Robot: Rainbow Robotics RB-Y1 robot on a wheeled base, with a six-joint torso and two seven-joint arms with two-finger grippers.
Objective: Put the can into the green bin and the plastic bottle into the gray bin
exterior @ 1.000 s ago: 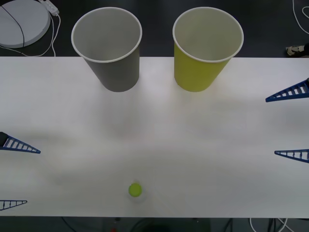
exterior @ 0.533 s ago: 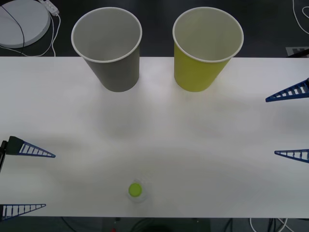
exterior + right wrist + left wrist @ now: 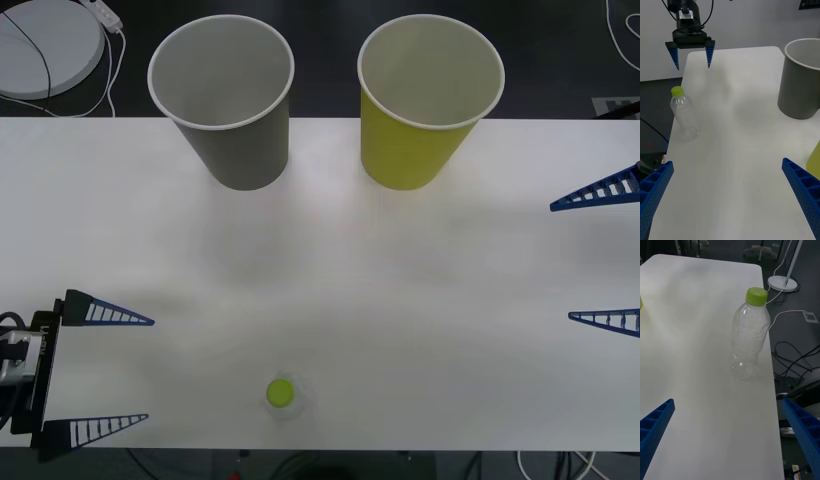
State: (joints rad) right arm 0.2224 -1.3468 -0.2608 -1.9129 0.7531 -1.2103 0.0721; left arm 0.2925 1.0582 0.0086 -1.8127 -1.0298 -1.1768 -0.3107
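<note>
Gray bin (image 3: pixel 224 100): upper left of centre in the front view, upright at the table's far edge; tapered paper-cup shape, white rolled rim, pale inside with nothing visible in it.
Green bin (image 3: pixel 428 100): upper right of centre, beside the gray one but apart from it; same tapered shape, yellow-green wall, whitish inside, nothing visible in it.
Plastic bottle (image 3: pixel 281 394): bottom centre of the front view, standing upright near the table's near edge; clear ridged plastic, lime-green screw cap.
Table (image 3: pixel 350 290): smooth white top with rounded corners.
Left gripper (image 3: pixel 100 372): lower left of the front view, blue ribbed fingers spread wide, pointing toward the bottle, well apart from it, holding nothing.
Right gripper (image 3: pixel 603 255): right edge of the front view, fingers spread wide, empty.
</note>
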